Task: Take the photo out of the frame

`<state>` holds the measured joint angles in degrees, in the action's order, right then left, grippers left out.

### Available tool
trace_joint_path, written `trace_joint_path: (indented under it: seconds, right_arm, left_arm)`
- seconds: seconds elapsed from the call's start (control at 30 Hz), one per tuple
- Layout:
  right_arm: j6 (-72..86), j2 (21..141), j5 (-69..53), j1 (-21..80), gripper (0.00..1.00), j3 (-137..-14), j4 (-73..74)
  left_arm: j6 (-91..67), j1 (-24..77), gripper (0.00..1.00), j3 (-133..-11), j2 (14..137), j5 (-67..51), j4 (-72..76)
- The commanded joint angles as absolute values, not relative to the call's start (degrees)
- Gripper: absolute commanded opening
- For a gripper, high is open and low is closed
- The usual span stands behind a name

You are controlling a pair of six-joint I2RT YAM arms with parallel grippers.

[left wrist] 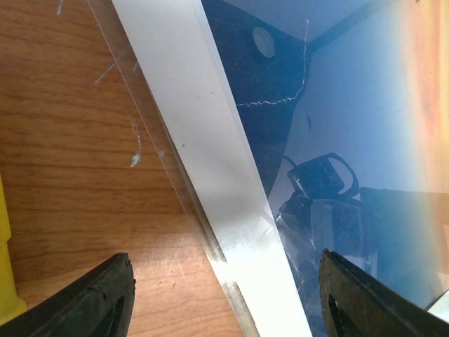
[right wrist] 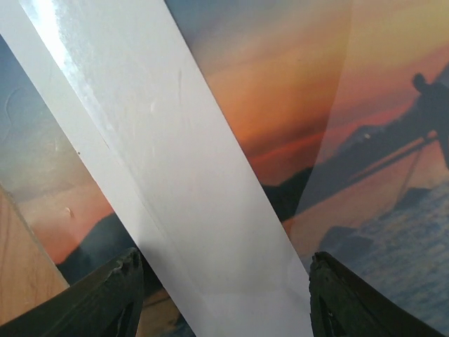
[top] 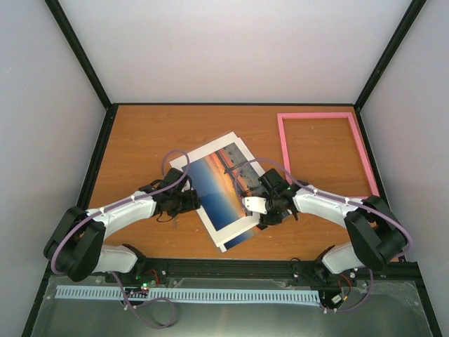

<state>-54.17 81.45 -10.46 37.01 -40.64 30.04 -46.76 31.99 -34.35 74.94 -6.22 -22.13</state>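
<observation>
The photo [top: 223,188], an orange sunset over blue water, lies tilted in the middle of the table under a white mat border [top: 210,150]. The pink frame [top: 316,115] lies apart at the back right, with only brown surface inside it. My left gripper [top: 191,201] is open over the stack's left edge. Its wrist view shows the gripper [left wrist: 224,298] straddling the mat [left wrist: 203,140], beside the blue print [left wrist: 365,105]. My right gripper [top: 270,208] is open over the front edge. Its wrist view shows the gripper [right wrist: 221,298] straddling a mat strip [right wrist: 175,175], with the photo [right wrist: 295,112] on both sides.
A clear sheet's edge [left wrist: 151,151] sticks out past the mat onto the wooden table [left wrist: 63,140]. A yellow thing [left wrist: 5,281] shows at the left wrist view's edge. Black rails [top: 231,104] and white walls bound the table. A black bar [top: 231,267] runs along the front.
</observation>
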Motion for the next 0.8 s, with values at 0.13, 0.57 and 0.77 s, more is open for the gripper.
trace_joint_path:
  seconds: [0.13, 0.57, 0.77]
  right_arm:
    - [-52.96, 86.55, -5.24, 40.6, 0.63, -41.85, 25.41]
    - [-46.77, 94.27, -1.83, 40.63, 0.59, -47.69, 22.22]
    - [-43.08, 100.47, 2.91, 40.4, 0.57, -52.95, 18.93]
  left_arm:
    - [-46.71, 32.43, 0.72, -33.79, 74.24, -5.72, -21.92]
    - [-47.7, 32.43, 0.72, -33.26, 71.06, -3.08, -23.16]
    - [-47.96, 32.43, 0.72, -33.1, 68.57, -1.87, -24.58]
